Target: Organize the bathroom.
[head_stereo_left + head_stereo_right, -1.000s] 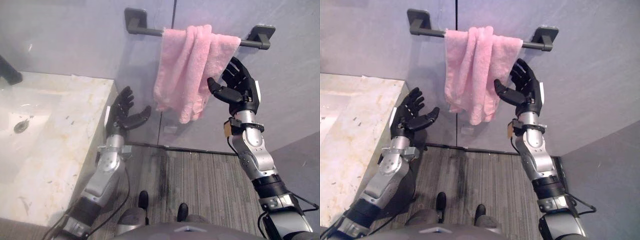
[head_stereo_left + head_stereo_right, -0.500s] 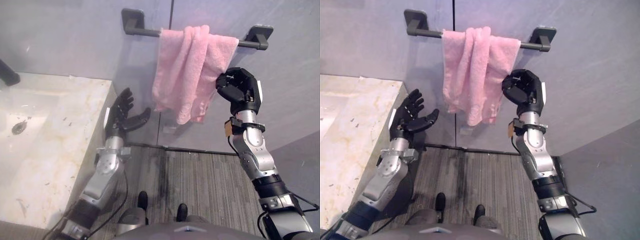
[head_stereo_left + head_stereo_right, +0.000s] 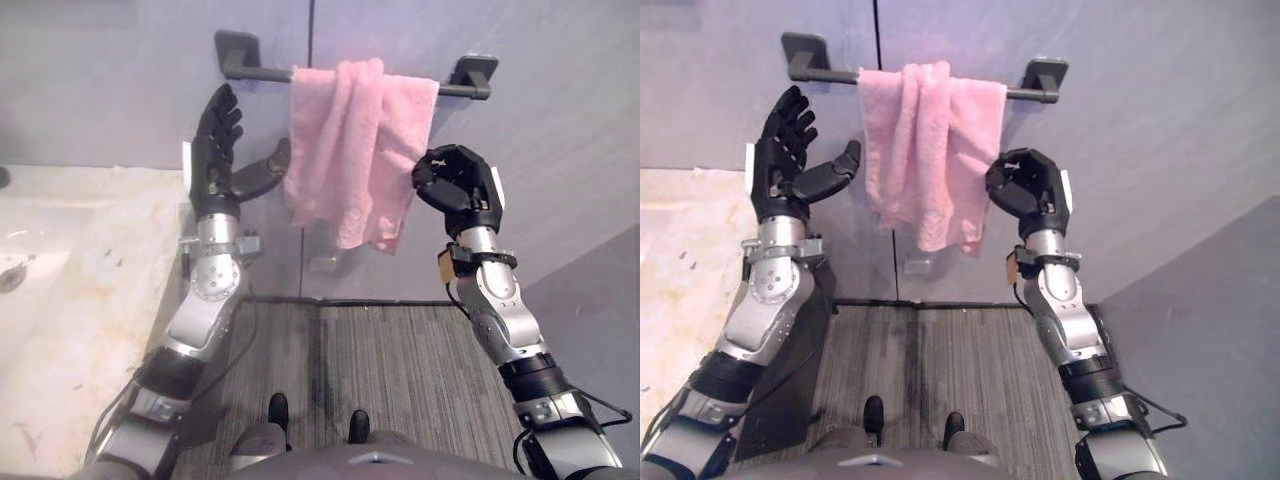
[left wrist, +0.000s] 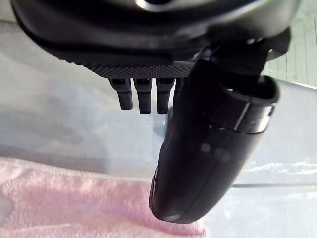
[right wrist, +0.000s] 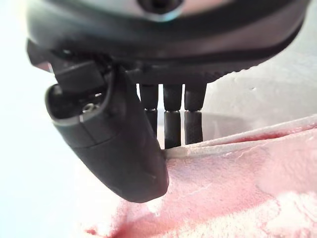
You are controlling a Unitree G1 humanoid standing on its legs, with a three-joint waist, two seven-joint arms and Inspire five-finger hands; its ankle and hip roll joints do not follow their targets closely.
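The pink towel (image 3: 360, 150) is hanging bunched over the dark bar (image 3: 262, 72) on the grey wall, gathered toward the middle and sagging unevenly, its lower edge ragged. The right hand (image 3: 455, 180) is curling its fingers around the towel's right edge, thumb pinching the cloth, as the right wrist view is showing with the hem running between thumb and fingers. The left hand (image 3: 222, 150) is hovering just beside the towel's left edge, fingers straight and spread wide, thumb reaching toward the cloth but apparently not touching it.

The step looks like spreading the towel flat along the bar. To do it well, the right hand is wanting a firm pinch and a sideways pull toward the right bracket (image 3: 474, 70), not downward, or the towel may slide off. The left hand is best closing on the opposite edge first, anchoring it, so both edges part evenly. The counter (image 3: 70, 290) is sitting off to the left.
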